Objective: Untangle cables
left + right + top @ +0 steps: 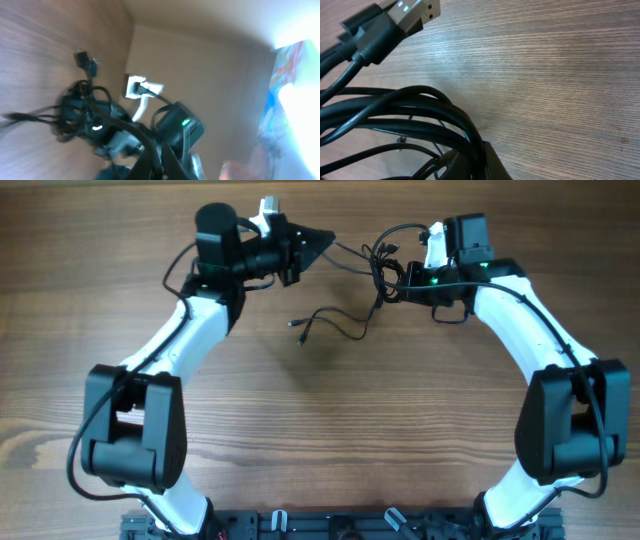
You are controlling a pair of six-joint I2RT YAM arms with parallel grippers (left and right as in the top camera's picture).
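Both claws worked at the far side of the table [320,430]; nothing was held near the bases. Nearest items: two loose tails [335,320] of the cables [383,268], lying flat mid-table; their small plug ends [300,326] pointed left, apart from both claws. My read: those tails were mostly free, with only their right ends running up into the knot.

Further out, the rest sat as a tight knotted bundle right at the right gripper [400,275]. The right wrist view showed several black loops bunching into one finger at the bottom edge; a USB plug [415,12] hung close to the lens above the wood. So the right gripper looked clenched on the bundle, serving as the anchor; the jaws were mostly out of frame, so that's a judgement.

Farthest, the left gripper [325,242] had its fingers pinched to a point; two thin strands ran from the tip straight to the bundle. It was clamped on those strands, probably to draw them sideways out of the knot while the other side held.

The left wrist view was blurred; it showed the bundle against the right gripper with a green LED [186,122] lit, nothing finer. Next move likely calls for opening the left gripper and moving it right to grip again at the bundle; the risk is cinching the knot tighter instead of opening it.
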